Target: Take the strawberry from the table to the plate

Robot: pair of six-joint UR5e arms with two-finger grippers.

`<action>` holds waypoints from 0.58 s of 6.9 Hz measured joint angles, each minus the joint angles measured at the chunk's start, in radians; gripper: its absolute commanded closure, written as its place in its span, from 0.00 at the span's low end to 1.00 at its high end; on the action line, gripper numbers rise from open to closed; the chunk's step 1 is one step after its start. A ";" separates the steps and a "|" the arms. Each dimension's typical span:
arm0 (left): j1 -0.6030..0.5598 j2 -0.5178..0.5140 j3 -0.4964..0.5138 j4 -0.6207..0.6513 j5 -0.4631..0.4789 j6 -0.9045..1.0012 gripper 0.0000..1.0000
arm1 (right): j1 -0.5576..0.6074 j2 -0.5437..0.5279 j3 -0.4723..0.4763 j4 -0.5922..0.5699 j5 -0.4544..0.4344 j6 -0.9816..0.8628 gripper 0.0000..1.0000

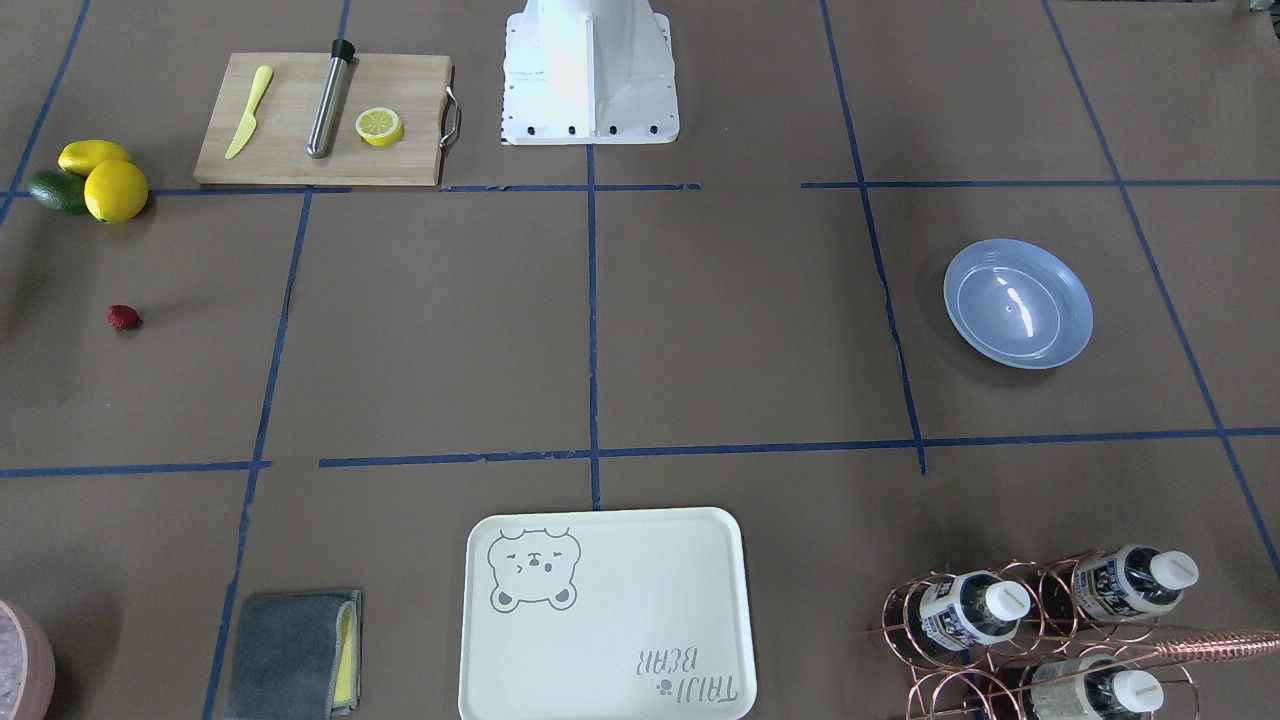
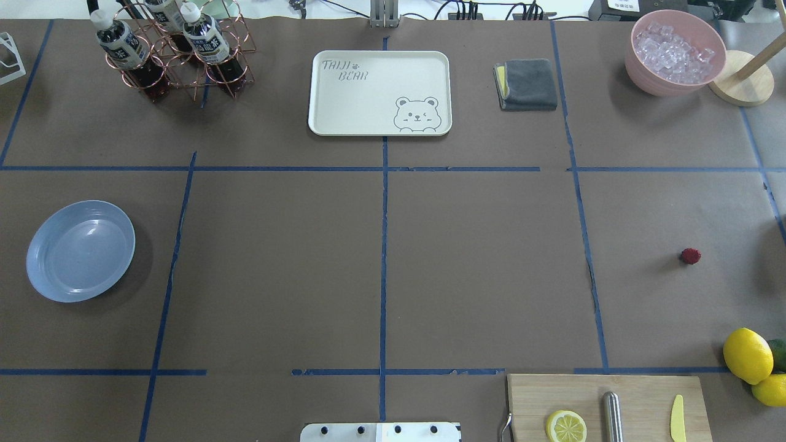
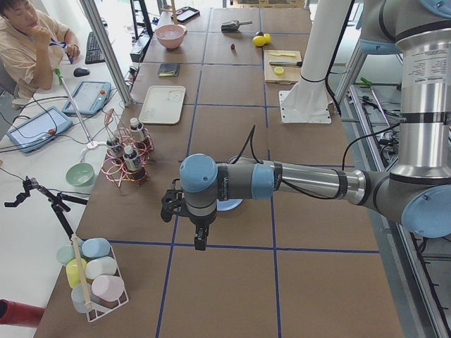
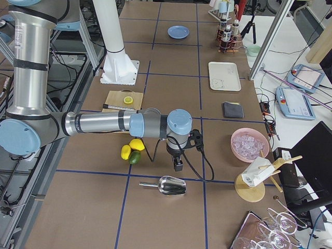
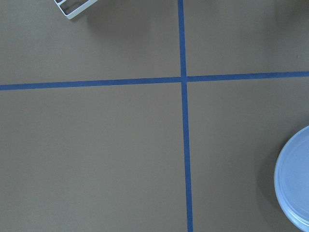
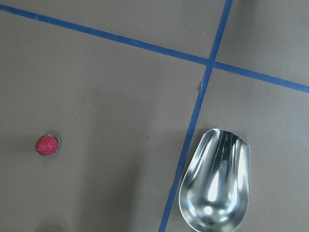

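The strawberry (image 2: 690, 256) is a tiny dark-red berry lying alone on the brown table (image 2: 479, 270), on the robot's right side; it also shows in the front view (image 1: 123, 317) and at the left of the right wrist view (image 6: 47, 145). On the opposite side the light-blue plate (image 2: 80, 250) sits empty, with its rim at the edge of the left wrist view (image 5: 294, 186). My left gripper (image 3: 200, 243) hangs pointing down beside the plate. My right gripper (image 4: 178, 166) hangs pointing down near the lemons. Both show only in side views, so I cannot tell whether they are open or shut.
Two lemons (image 2: 747, 355) and an avocado (image 1: 55, 190) lie near the strawberry. A cutting board (image 2: 608, 405) holds a half lemon, a metal bar and a yellow knife. A metal scoop (image 6: 216, 179), bear tray (image 2: 379, 92), grey cloth (image 2: 528, 84), ice bowl (image 2: 674, 52) and bottle rack (image 2: 172, 55) stand around.
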 measured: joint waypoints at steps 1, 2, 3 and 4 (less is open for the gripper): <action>-0.001 0.003 -0.001 -0.001 0.000 0.014 0.00 | 0.000 -0.002 0.000 0.001 -0.001 0.000 0.00; -0.001 0.010 -0.009 -0.005 0.000 0.040 0.00 | 0.001 -0.005 0.000 0.003 0.000 0.002 0.00; -0.001 0.013 -0.014 -0.006 0.000 0.056 0.00 | 0.001 -0.007 0.000 0.005 0.002 0.012 0.00; 0.001 0.014 -0.018 -0.006 0.000 0.061 0.00 | 0.000 -0.010 0.000 0.007 0.003 0.026 0.00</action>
